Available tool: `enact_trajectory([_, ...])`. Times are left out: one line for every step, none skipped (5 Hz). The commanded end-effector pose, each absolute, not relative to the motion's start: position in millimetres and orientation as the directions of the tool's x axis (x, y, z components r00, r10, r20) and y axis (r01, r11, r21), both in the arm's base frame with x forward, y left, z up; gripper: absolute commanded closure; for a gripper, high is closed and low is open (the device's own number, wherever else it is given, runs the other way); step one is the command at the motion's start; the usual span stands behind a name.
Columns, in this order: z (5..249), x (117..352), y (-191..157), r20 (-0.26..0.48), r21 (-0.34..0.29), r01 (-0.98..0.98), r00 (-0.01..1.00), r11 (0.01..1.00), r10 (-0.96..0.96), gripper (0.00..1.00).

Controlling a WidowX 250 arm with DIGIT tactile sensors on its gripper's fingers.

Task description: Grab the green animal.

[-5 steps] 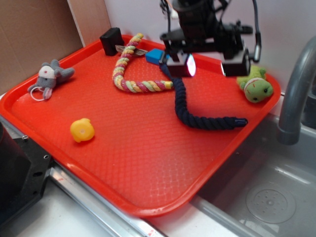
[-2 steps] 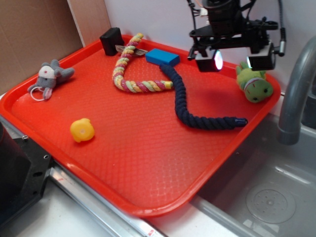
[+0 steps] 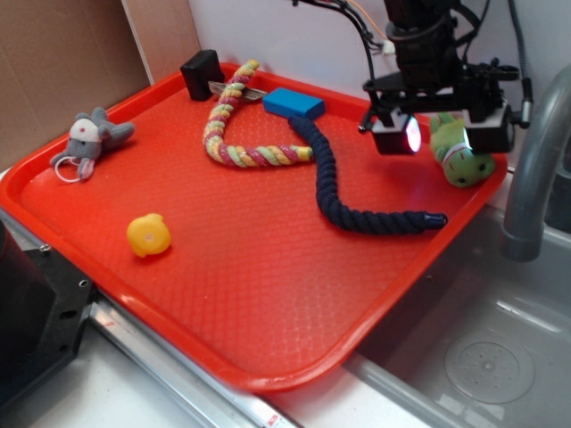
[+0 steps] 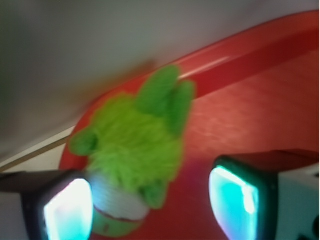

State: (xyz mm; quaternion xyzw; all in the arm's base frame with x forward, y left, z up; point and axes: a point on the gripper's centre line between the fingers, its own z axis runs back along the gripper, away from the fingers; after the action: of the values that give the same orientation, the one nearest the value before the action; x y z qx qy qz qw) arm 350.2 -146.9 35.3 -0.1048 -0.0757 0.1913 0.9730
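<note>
The green animal (image 3: 464,156) is a lime plush toy lying in the far right corner of the red tray (image 3: 268,294). My gripper (image 3: 443,135) hovers open right over it, one finger on either side. In the wrist view the green animal (image 4: 135,150) fills the left and centre, its cream band and red stitching low by the left glowing pad (image 4: 67,210). The right pad (image 4: 240,200) stands apart from the toy, with bare tray between. The gripper (image 4: 152,207) holds nothing.
A dark blue rope (image 3: 343,196), a striped rope (image 3: 234,134), a blue block (image 3: 294,102) and a black block (image 3: 202,73) lie on the tray. A grey plush mouse (image 3: 89,138) and a yellow duck (image 3: 148,235) sit at left. A grey faucet (image 3: 531,169) and sink (image 3: 482,357) border the right.
The gripper has travelled right across the back of the tray, from over the blue block to above the green animal. Nothing on the tray has moved.
</note>
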Motion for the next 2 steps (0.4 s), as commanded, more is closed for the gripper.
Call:
enact_trajectory([44.7,352.3,-151.8,0.128,-0.211,-0.327,0.925,0.921,0.358,1.00])
enact_trajectory([76.7,340.6,-141.5,0.173,-0.196,-0.292,0.929,0.936,0.326,1.00])
